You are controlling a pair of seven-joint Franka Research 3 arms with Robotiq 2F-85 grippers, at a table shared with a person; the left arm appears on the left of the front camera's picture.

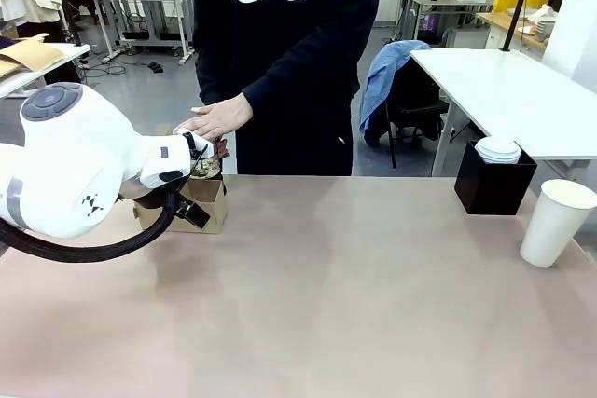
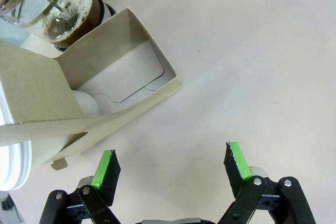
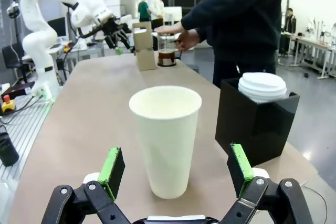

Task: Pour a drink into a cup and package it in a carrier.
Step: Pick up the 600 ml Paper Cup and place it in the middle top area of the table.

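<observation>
The cup (image 1: 557,222) is a tall white paper cup standing open, without a lid, at the table's right edge. In the right wrist view the cup (image 3: 165,140) stands just ahead of my open right gripper (image 3: 174,153), apart from both green pads. The brown cardboard carrier (image 1: 207,204) sits at the far left. My left gripper (image 2: 172,156) hangs open over the table beside the carrier (image 2: 113,85), holding nothing. A person's hand (image 1: 219,118) rests on a glass pot (image 2: 58,9) behind the carrier. The dark brown drink (image 2: 81,22) fills the pot's bottom.
A black box (image 1: 494,185) holding a stack of white lids (image 1: 498,148) stands behind the cup. A white-lidded cup in the carrier is cut off at the left wrist view's edge. My left arm (image 1: 84,165) hides part of the carrier.
</observation>
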